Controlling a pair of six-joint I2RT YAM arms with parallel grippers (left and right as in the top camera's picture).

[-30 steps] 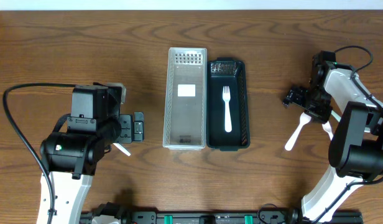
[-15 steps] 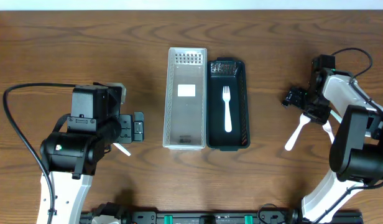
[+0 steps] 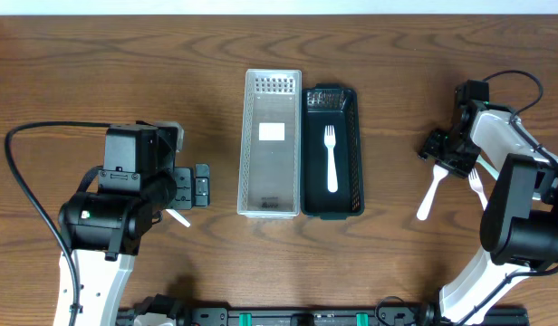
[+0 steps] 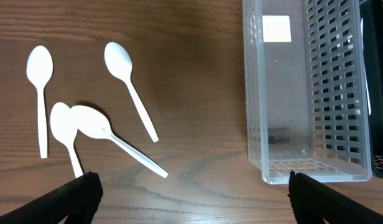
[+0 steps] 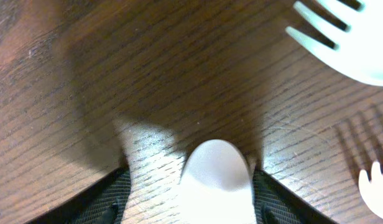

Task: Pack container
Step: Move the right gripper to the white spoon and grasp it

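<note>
White utensil (image 3: 428, 199) lies at 3 o'clock of the dark tray (image 3: 355, 136). Right gripper (image 5: 193, 199) straddles its end; we cannot tell if it's clamped. Left gripper (image 4: 191, 199) gapes, empty. We judge it light, stiff and slick: pinch the handle.

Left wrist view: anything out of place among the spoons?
One spoon and a second spoon overlap at their bowls, lower left; that pair may be awkward to pick singly. The far-left spoon and the upper spoon lie apart on the table. Nothing looks spilled or broken.
</note>
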